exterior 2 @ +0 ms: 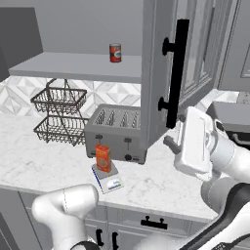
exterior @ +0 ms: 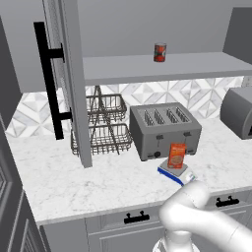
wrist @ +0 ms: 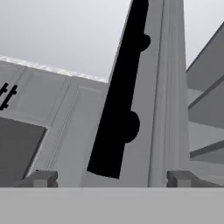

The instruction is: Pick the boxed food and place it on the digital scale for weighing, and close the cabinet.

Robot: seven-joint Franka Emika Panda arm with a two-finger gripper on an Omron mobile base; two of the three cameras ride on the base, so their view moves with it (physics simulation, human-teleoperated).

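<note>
The boxed food (exterior: pixel 176 155) (exterior 2: pixel 103 157), an orange-red carton, stands upright on the digital scale (exterior: pixel 170 173) (exterior 2: pixel 110 182) in front of the toaster. The cabinet (exterior: pixel 162 66) is open, with its left door (exterior: pixel 74 74) and right door (exterior 2: pixel 156 73) swung out over the counter. My gripper (exterior 2: pixel 176 131) (wrist: pixel 112 179) is open at the right door's lower outer face. Its fingertips (wrist: pixel 41 178) stand wide apart, and the long black bar handle (exterior 2: pixel 176 73) (wrist: pixel 122 96) runs between them in the hand view. Nothing is held.
A grey four-slot toaster (exterior: pixel 165 129) (exterior 2: pixel 117 129) sits behind the scale. A two-tier wire basket (exterior: pixel 106 125) (exterior 2: pixel 58 114) stands to its left. A red can (exterior: pixel 159 51) (exterior 2: pixel 115 52) is on the cabinet shelf. Drawers with black handles (exterior: pixel 137 216) line the counter front.
</note>
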